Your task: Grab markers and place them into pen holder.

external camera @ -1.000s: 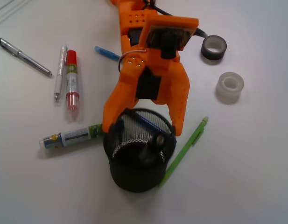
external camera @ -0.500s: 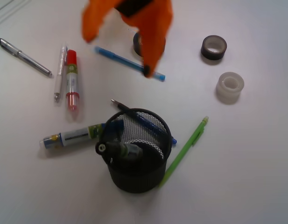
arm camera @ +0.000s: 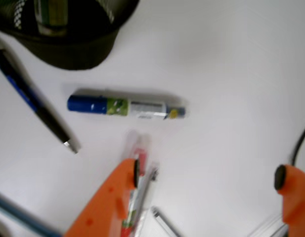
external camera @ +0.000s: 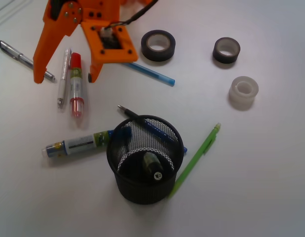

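One marker is already in the pen holder (external camera: 145, 165), lower centre of the front view, standing on end w/ its butt up. Two left on the table. The red marker (external camera: 76, 85) lies upper left, long axis running top-to-bottom of the frame, red cap toward the top, right beside a clear pen (external camera: 64, 78). The blue marker (external camera: 83, 143) lies near-horizontal just left of the holder, its right end touching or nearly touching the mesh, can't tell which.

My gripper (external camera: 67, 79) sits upper left, jaws spread wide, nothing held. The tips straddle the red marker's upper half: one finger left of the clear pen, the other just right of the red barrel. So the marker lies between the fingers, roughly square to the closing direction. Good for a pinch, I think, but the clear pen is inside the gap too and may get caught. Wrist view is blurred; it shows the blue marker (arm camera: 125, 107) further out, beyond the tips.
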### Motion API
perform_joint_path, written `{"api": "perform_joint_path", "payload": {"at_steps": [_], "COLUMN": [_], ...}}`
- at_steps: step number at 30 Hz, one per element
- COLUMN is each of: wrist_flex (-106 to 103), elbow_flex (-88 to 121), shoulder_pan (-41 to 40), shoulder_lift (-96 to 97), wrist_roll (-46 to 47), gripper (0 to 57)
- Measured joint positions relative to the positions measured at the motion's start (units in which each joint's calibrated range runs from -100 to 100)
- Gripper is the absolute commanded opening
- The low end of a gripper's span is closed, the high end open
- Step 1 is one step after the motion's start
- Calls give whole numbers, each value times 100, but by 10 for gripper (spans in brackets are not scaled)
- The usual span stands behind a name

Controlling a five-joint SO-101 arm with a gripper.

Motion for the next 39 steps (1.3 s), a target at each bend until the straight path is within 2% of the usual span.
{"api": "perform_joint_path", "payload": {"at_steps": [10,24,36,39], "wrist_flex": [1270,1305,1305,1305], "elbow_flex": [-9,-9,934,979], "shoulder_pan": [52,540,155,118], "shoulder_lift": [706,1394,1394,1385], "wrist_roll": [-1079,-1162,-1490,-1490], "gripper": [309,308,306,285]}}
